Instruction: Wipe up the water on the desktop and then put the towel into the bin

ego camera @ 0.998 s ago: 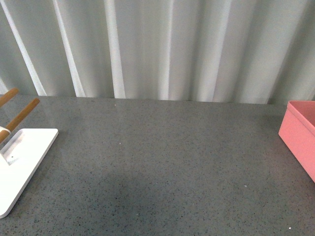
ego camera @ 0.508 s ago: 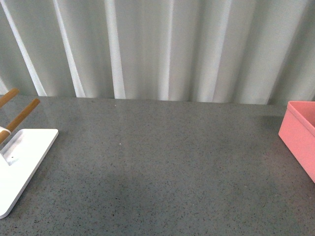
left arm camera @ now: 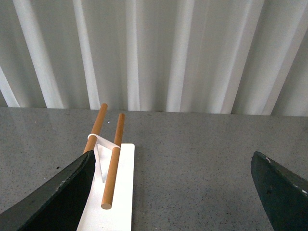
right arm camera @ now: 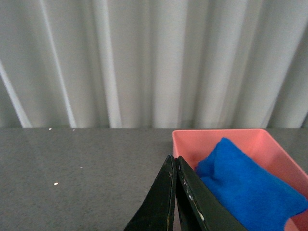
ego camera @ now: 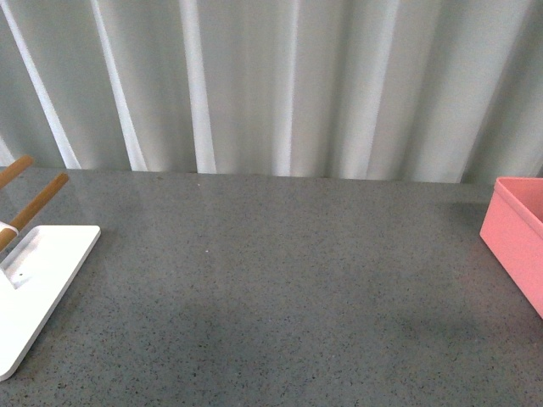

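Since a second ago your front view has tipped up slightly: the desktop (ego camera: pixel 280 288) edge, stand and bin sit a little lower in it. The towel (right arm camera: pixel 245 185) lies bunched inside the bin (right arm camera: pixel 219 136), at the desktop's right side. Your right gripper (right arm camera: pixel 175 192) is clenched on nothing, just beside the bin. Your left gripper (left arm camera: pixel 173 183) is spread wide near the white stand (left arm camera: pixel 113 202) with its wooden rods (left arm camera: pixel 114 159).

The front view tilts slightly: the bin (ego camera: pixel 519 237) and white stand (ego camera: pixel 38 280) sit marginally lower (nothing else differs).
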